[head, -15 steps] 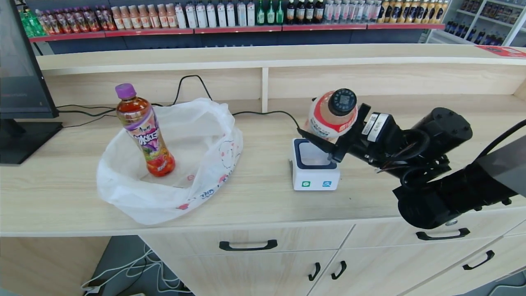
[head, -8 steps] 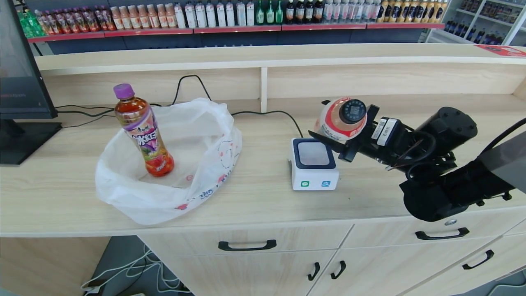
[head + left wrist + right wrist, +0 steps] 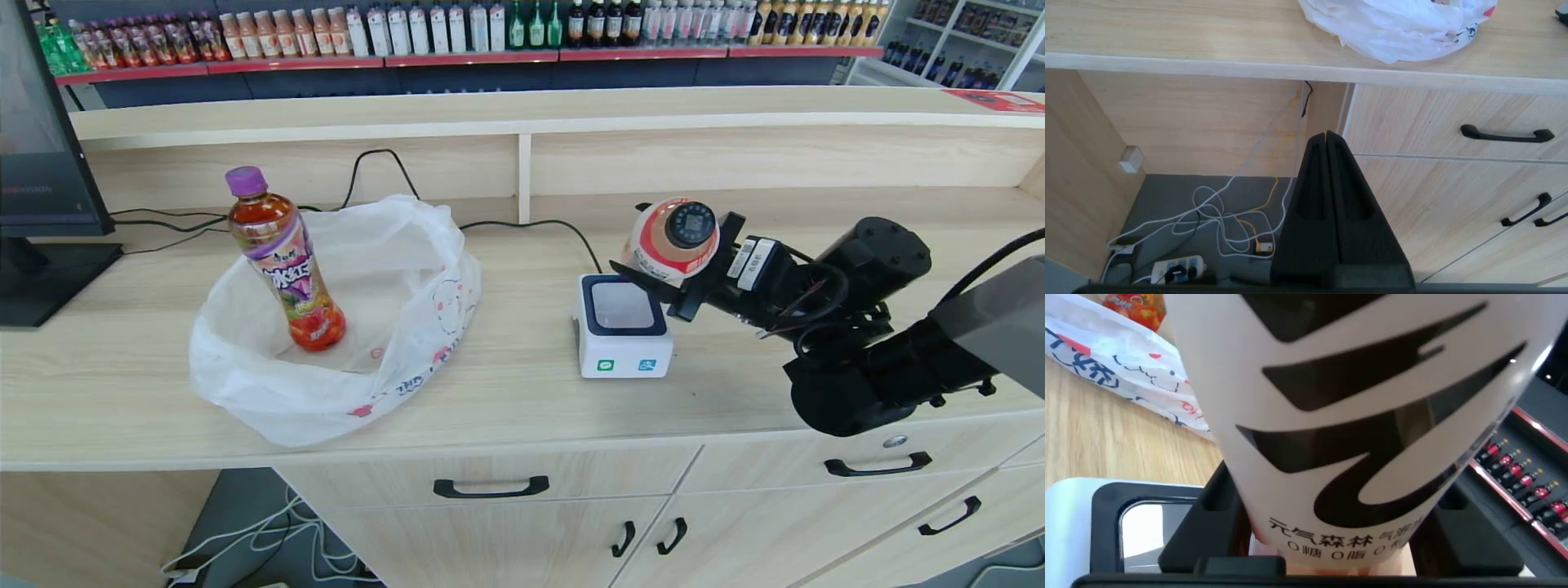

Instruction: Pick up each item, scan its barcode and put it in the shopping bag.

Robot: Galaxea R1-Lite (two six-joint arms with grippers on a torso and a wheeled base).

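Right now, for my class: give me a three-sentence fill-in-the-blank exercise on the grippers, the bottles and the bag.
1. The right gripper is ____ on the white bottle by the scanner.
2. The tall bottle standing in the bag has a ____ cap.
3. The left gripper, shut, holds ____.
Missing words: shut; purple; nothing.

The first bottle (image 3: 282,261) stood in the bag (image 3: 429,278) at left; the second bottle (image 3: 673,237) hung upper right of the scanner (image 3: 624,339).
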